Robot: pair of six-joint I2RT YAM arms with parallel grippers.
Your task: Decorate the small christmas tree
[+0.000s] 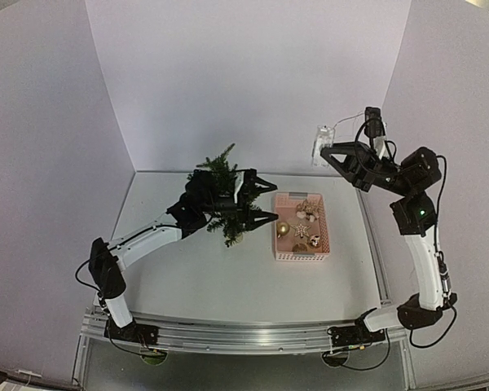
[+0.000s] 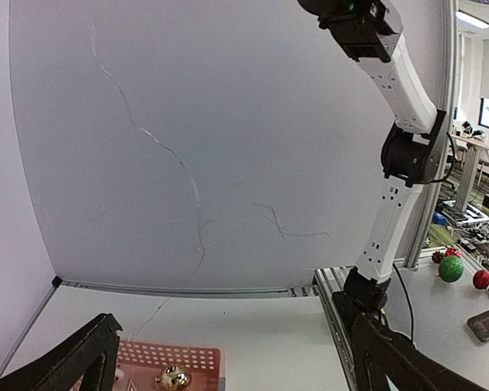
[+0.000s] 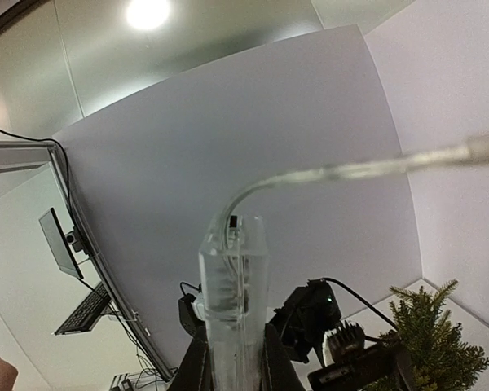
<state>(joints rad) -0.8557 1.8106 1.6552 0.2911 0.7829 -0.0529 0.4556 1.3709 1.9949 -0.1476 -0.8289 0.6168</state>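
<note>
Top external: left fingers (image 1: pixel 265 184) apart between tree (image 1: pixel 222 174) and basket (image 1: pixel 302 255), probably for ornaments (image 1: pixel 283 230); right fingers (image 3: pixel 197 363) clamped on clear box (image 3: pixel 232 295), high, keeping wire (image 3: pixel 350 169) free.

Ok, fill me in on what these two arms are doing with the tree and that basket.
The right gripper is shut on a clear plastic case with a wire trailing from it, and holds it high above the table's far right. The left gripper is open and empty. Its arm reaches across the small christmas tree toward the pink basket of ornaments. No decoration shows on the visible branches yet.
</note>
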